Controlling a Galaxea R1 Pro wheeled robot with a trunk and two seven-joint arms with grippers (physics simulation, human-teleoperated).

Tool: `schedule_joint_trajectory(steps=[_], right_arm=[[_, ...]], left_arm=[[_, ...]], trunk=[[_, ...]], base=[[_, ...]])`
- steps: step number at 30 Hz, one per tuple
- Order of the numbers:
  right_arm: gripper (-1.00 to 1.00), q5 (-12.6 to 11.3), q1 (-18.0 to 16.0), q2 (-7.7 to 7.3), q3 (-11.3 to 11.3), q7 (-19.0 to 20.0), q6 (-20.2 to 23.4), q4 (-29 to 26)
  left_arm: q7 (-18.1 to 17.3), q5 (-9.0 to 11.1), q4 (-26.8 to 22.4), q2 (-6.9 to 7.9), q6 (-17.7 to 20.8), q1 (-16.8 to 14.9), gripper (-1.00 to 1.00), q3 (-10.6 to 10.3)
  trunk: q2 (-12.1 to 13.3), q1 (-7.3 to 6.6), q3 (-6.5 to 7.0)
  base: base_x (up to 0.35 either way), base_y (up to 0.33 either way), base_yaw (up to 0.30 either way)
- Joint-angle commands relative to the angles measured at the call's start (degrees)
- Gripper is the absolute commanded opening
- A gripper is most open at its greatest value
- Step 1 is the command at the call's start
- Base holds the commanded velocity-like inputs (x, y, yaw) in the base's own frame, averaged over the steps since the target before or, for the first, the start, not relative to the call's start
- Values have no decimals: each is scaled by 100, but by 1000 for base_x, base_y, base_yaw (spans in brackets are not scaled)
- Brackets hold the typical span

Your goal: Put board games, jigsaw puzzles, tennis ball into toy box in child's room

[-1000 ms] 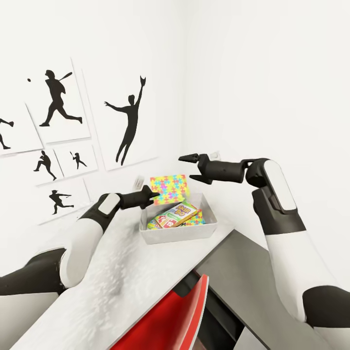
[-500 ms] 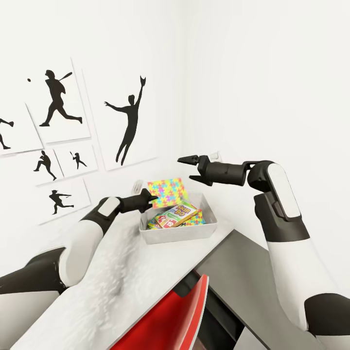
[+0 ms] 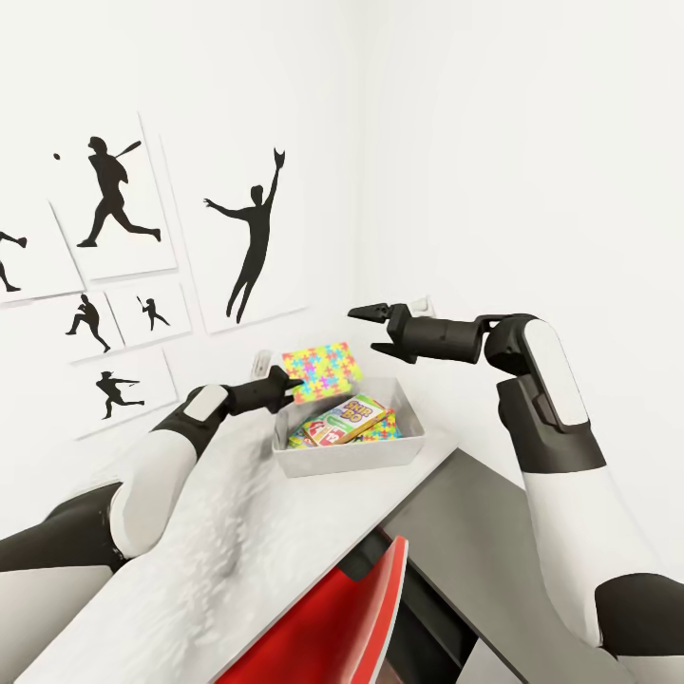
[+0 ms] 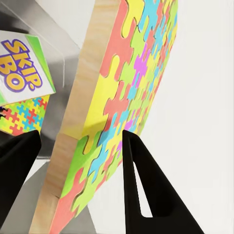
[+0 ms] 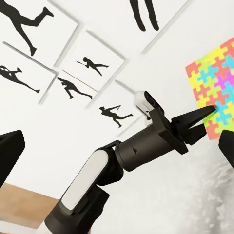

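Note:
My left gripper (image 3: 288, 386) is shut on the edge of a jigsaw puzzle (image 3: 321, 369), held tilted in the air just above the far left rim of the toy box (image 3: 347, 454). In the left wrist view the puzzle (image 4: 122, 97) stands clamped between the black fingers (image 4: 144, 185). Inside the box lie a Skip-Bo board game (image 3: 348, 420) and, under it, another jigsaw puzzle (image 3: 386, 427). My right gripper (image 3: 371, 329) hovers open above the box's far right side, holding nothing. In the right wrist view, the left gripper (image 5: 197, 124) pinches the puzzle (image 5: 217, 92) at its corner.
The toy box stands near the corner end of the pale table (image 3: 218, 541), against the white wall. Black baseball silhouettes (image 3: 114, 195) hang at the left. A lower dark grey cabinet (image 3: 494, 541) adjoins at the right, and a red chair (image 3: 323, 632) sits under the table edge.
My left gripper has drawn slightly back to the left and upward with the jigsaw puzzle. The right gripper has barely moved.

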Motion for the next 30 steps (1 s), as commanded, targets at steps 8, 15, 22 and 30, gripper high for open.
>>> schedule_joint_trajectory(steps=[8, 15, 22, 30], right_arm=[[100, -66, -7, -4, -7, -71, -2, -4], [100, -67, -7, -4, -5, -72, -5, -4], [100, -67, -7, -4, 4, -72, -5, -4], [100, -67, -9, -1, 26, -72, -8, -4]], left_arm=[[77, 181, 12, -16, 79, -7, -100, 43], [231, 190, 13, -25, 69, -7, -100, 42], [250, 184, 13, -21, 64, -6, -100, 35], [251, 182, 13, -13, 70, -7, -100, 34]], trunk=[[-13, 4, -48], [-13, 4, -110], [-13, 4, -175], [-13, 4, -249]], base=[[0, 0, 0], [0, 0, 0], [0, 0, 0], [0, 0, 0]])
